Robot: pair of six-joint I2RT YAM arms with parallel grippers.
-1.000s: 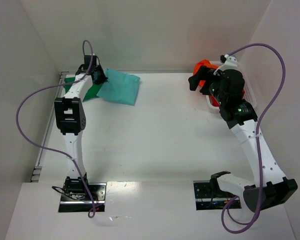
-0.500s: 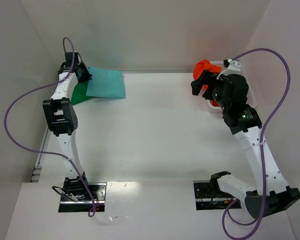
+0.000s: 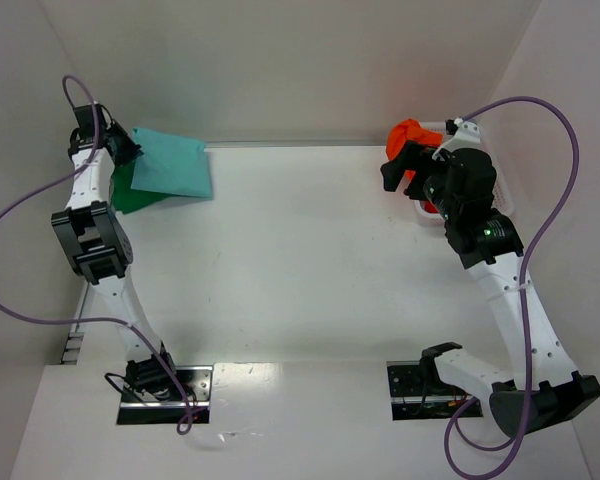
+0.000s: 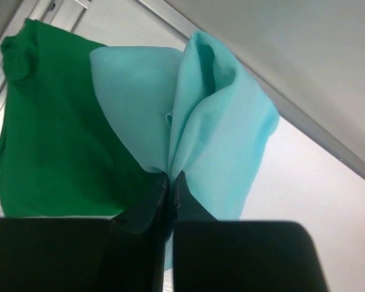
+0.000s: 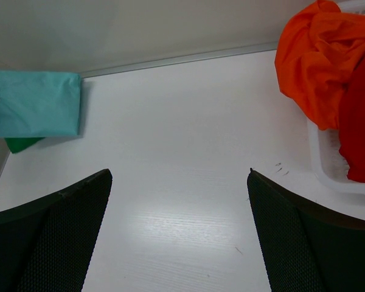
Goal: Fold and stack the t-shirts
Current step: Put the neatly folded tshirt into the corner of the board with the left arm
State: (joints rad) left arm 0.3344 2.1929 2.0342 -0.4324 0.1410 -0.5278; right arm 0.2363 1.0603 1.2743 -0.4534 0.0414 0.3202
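Observation:
A folded light teal t-shirt (image 3: pixel 170 163) lies at the far left of the table, partly over a dark green t-shirt (image 3: pixel 132 194). My left gripper (image 3: pixel 121 148) is shut on the teal shirt's left edge; in the left wrist view the cloth (image 4: pixel 222 128) bunches between the closed fingers, with the green shirt (image 4: pixel 55 140) beneath. The teal shirt (image 5: pixel 35 103) also shows in the right wrist view. An orange t-shirt (image 5: pixel 313 58) hangs out of the basket (image 5: pixel 328 167) at far right and a red t-shirt lies inside it. My right gripper (image 3: pixel 398 165) hovers open beside the basket, holding nothing.
The white mesh basket (image 3: pixel 427 212) stands at the far right, mostly hidden by my right arm. Walls close in the table at the back and on both sides. A metal rail (image 3: pixel 75 335) runs along the left edge.
My left gripper has dragged the teal shirt leftward and toward the back corner, over the green shirt. The right arm shifted slightly toward the basket, then stayed still.

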